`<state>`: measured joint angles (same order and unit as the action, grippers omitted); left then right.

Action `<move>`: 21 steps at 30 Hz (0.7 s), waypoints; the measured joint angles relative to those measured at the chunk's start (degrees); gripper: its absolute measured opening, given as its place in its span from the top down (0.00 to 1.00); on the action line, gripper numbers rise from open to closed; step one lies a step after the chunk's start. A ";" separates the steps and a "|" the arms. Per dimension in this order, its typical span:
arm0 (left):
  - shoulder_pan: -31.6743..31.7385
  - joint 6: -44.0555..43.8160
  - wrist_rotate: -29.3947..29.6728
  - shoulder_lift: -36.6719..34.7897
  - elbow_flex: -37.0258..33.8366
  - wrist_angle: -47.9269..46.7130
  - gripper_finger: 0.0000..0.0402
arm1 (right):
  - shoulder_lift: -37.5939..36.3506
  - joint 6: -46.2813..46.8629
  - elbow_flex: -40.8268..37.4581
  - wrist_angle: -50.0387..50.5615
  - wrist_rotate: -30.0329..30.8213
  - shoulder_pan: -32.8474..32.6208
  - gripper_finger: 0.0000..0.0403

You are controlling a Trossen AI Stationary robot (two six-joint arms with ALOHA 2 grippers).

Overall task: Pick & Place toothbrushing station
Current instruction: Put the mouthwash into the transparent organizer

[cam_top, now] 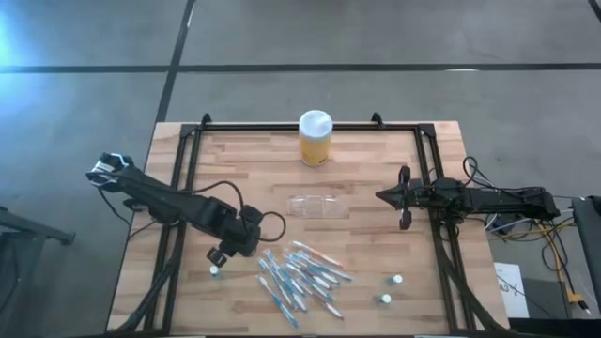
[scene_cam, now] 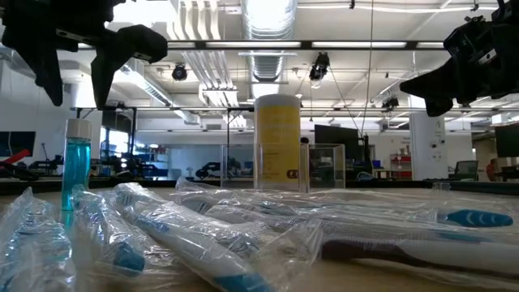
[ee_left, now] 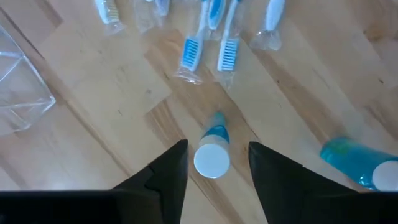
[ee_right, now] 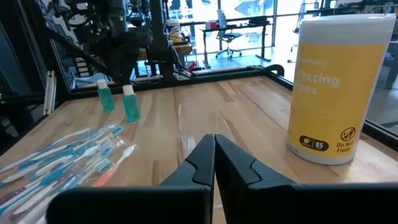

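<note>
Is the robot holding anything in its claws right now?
No, nothing is held. The left gripper hangs open above a small blue bottle, its jaws either side of the white cap, not gripping it. The right gripper is shut on nothing.

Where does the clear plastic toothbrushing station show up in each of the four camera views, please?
High view: toothbrushing station at table centre, below the yellow jar.
Low view: faint clear walls on both sides of the jar.
Left wrist view: clear corner at the left edge.
Right wrist view: faint, left of the jar.
Shared landmark: the yellow jar.
</note>
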<state>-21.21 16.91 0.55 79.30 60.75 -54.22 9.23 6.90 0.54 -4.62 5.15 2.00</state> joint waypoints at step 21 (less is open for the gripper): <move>0.00 8.86 1.84 2.26 -0.02 -0.91 0.51 | 4.27 1.47 0.00 -0.28 0.96 0.00 0.98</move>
<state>-21.21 25.78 2.39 81.56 60.73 -55.13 13.51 8.36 0.54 -4.91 6.11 2.00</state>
